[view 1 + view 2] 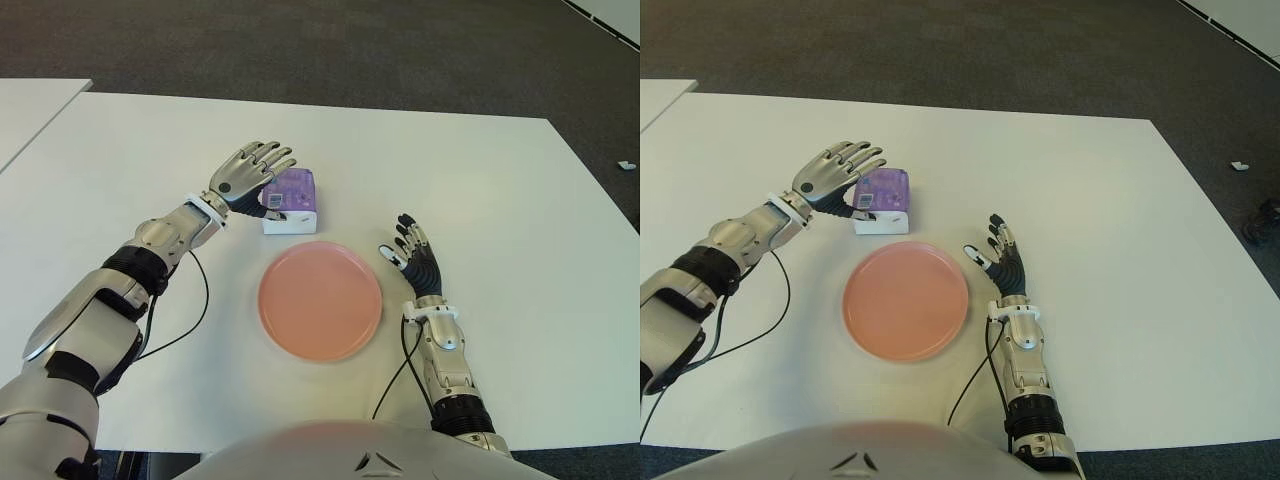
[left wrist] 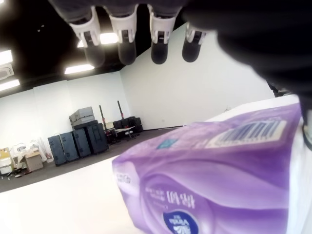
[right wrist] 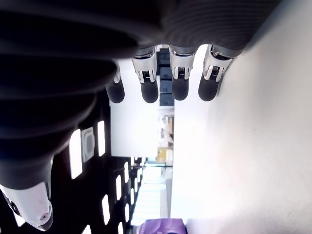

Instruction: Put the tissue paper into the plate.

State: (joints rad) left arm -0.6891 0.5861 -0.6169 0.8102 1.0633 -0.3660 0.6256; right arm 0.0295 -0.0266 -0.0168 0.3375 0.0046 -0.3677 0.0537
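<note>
Nearest sat the pink plate (image 1: pixel 320 299) on the white surface (image 1: pixel 500 200); just beyond lay the tissue pack (image 1: pixel 291 198) — left robot hand (image 1: pixel 248 172) beside it, spread, holding nothing — right robot hand (image 1: pixel 413 254) spread, farther off.

You see the right hand (image 3: pixel 165 73) from close by, its four fingers (image 3: pixel 149 87) held straight and apart above the white table (image 3: pixel 243 161), gripping nothing. A purple tissue pack (image 3: pixel 161 226) shows nearby.
</note>
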